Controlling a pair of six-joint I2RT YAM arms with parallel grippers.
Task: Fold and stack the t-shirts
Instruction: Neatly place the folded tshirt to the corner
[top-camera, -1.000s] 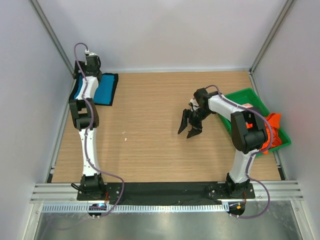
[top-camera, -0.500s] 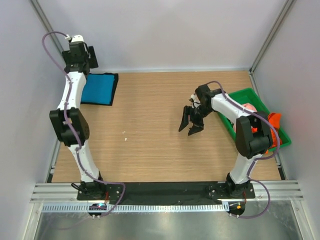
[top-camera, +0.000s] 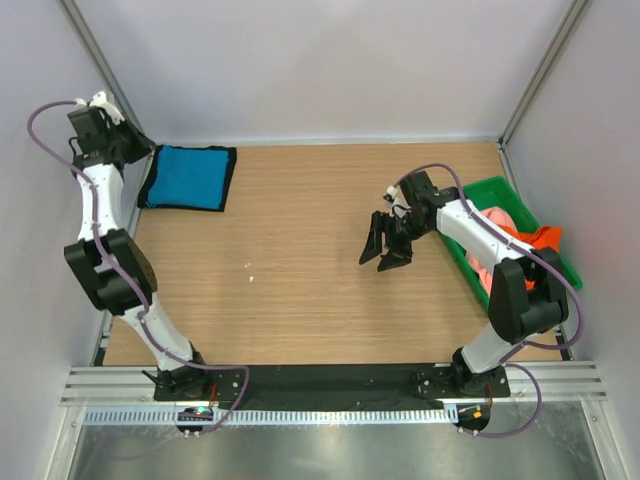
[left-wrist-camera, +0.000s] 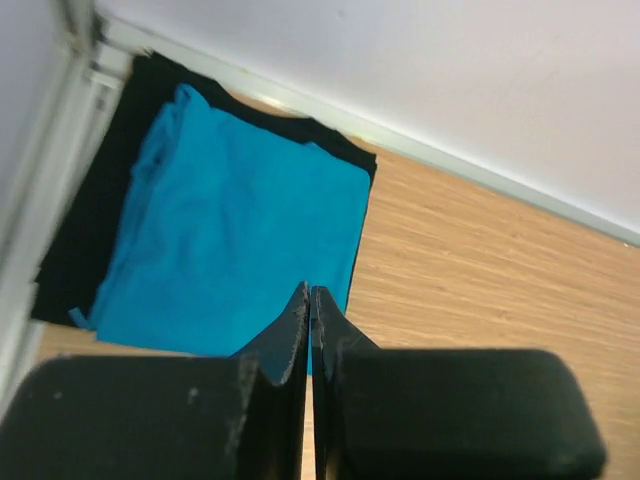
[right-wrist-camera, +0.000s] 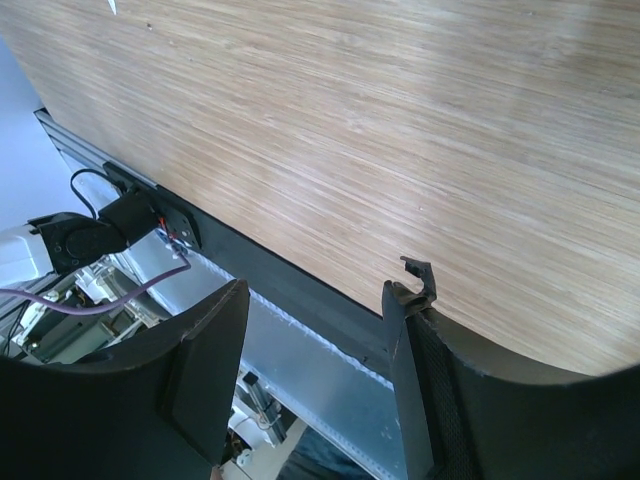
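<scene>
A folded teal-blue t-shirt (top-camera: 187, 177) lies at the table's far left corner on top of a black t-shirt (top-camera: 229, 178), whose edges show around it. In the left wrist view the teal t-shirt (left-wrist-camera: 230, 230) fills the left half and the black one (left-wrist-camera: 90, 230) borders it. My left gripper (top-camera: 138, 148) hangs just left of the stack, shut and empty (left-wrist-camera: 309, 292). Over the table's middle right, my right gripper (top-camera: 385, 245) stands open with nothing in it (right-wrist-camera: 315, 290). An orange t-shirt (top-camera: 545, 240) and a pink t-shirt (top-camera: 487, 262) lie bunched in the tray.
A green plastic tray (top-camera: 497, 190) stands at the right edge, behind the right arm. Grey walls close in the left, back and right sides. A black strip and metal rail (top-camera: 330, 385) run along the near edge.
My left arm has lifted off the teal t-shirt and swung left toward the wall, and its jaws have shut. The right gripper has stayed almost in place.
</scene>
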